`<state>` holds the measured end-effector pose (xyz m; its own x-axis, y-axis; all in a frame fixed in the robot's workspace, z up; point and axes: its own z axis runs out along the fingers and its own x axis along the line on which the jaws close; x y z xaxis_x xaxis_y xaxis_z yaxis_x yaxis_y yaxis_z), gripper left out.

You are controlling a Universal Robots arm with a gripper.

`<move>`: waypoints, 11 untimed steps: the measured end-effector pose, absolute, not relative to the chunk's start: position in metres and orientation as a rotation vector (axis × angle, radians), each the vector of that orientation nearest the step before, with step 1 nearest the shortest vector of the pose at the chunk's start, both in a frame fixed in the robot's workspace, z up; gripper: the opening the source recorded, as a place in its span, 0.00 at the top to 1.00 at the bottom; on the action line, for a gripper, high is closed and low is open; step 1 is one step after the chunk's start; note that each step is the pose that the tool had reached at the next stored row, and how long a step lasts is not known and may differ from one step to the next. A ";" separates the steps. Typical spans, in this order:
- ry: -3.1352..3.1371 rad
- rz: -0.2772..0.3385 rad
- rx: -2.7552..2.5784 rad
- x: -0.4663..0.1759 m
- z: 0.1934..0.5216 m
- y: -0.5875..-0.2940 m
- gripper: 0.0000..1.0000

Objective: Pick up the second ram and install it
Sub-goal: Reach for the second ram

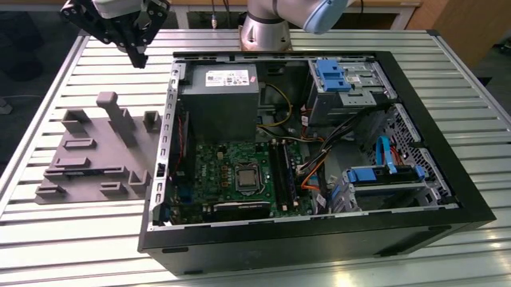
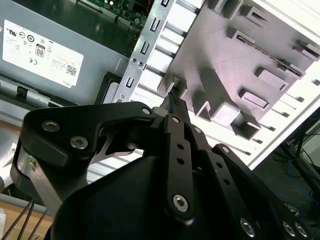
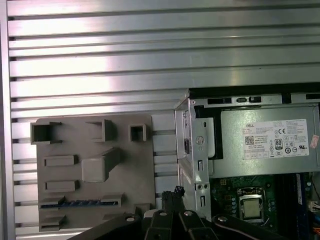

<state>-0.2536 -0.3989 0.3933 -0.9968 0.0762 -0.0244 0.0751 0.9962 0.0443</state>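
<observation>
Your arm (image 1: 267,28) holds the claw (image 1: 140,58) high above the bench (image 1: 80,239), pointing straight down, at the exterior view's left of the open case (image 1: 319,239) and above the gray fixture (image 1: 92,152). Its fingers are pressed together with nothing between them. In the first wrist view the ram (image 3: 80,203) lies flat in a fixture slot, untouched by the claw.

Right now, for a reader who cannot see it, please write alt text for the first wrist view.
The shut gripper hangs above a slatted metal table. On the table lie a gray fixture, with the second ram resting in one slot, and an open computer case showing its motherboard.
</observation>
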 end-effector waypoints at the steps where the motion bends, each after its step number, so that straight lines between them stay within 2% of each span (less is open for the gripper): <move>1: 3.113 0.068 0.118 -0.255 0.393 -0.399 0.89; 11: 3.112 0.068 0.118 -0.268 0.393 -0.399 0.89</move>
<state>-0.2681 -0.3989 0.3933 -0.9968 0.0763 -0.0245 0.0751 0.9962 0.0443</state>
